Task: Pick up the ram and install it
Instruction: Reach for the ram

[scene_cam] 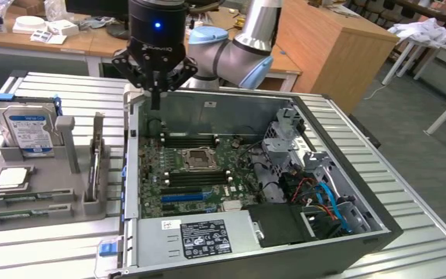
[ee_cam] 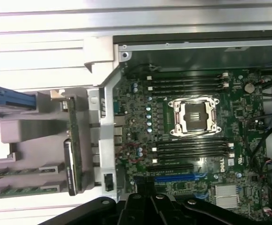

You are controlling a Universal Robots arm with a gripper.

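The ram [scene_cam: 97,158] is a long thin green stick standing on its edge in a slot of the grey holder [scene_cam: 60,200], at the exterior view's left of the open computer case. In the wrist view the ram [ee_cam: 73,136] appears as a green strip at the lower left. My gripper [scene_cam: 155,104] hangs shut and holds nothing, above the case's far corner on the holder's side, well above and beyond the ram. Its dark fingers [ee_cam: 145,204] are pressed together. Black memory slots [ee_cam: 189,150] flank the processor socket [ee_cam: 193,116] on the motherboard.
A hard drive with a blue label [scene_cam: 28,129] stands at the holder's far end and a square silver processor [scene_cam: 12,177] lies nearer. The case wall [scene_cam: 132,174] rises between holder and motherboard. Cables and a drive cage [scene_cam: 316,186] crowd the case's right side.
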